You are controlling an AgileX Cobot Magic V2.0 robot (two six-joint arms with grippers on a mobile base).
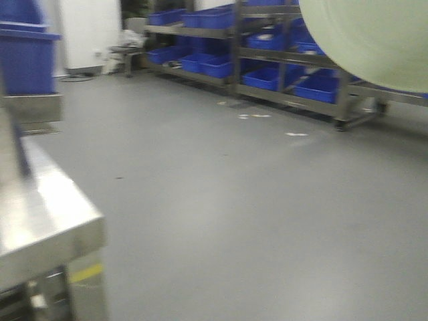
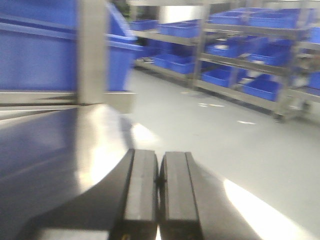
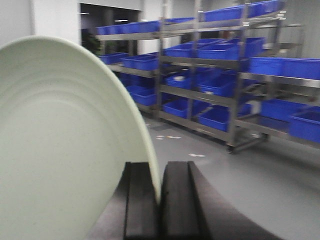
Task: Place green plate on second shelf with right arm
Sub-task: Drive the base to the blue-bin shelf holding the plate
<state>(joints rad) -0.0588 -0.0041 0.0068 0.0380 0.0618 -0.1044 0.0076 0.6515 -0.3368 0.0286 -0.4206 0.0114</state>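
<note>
The pale green plate [image 3: 65, 140] fills the left of the right wrist view, held on edge. My right gripper [image 3: 159, 172] is shut on its rim, with one black finger on each side. In the front view only the plate's round underside [image 1: 374, 40] shows at the top right, and the gripper itself is out of view there. My left gripper [image 2: 160, 160] is shut and empty, with its two pads pressed together above a shiny steel surface [image 2: 45, 145].
A steel table or shelf corner [image 1: 40, 221] stands at the left with blue bins [image 1: 27, 57] on it. Steel racks with several blue bins [image 1: 267, 73] line the far wall. Grey floor [image 1: 234, 200] lies between. The frames are blurred.
</note>
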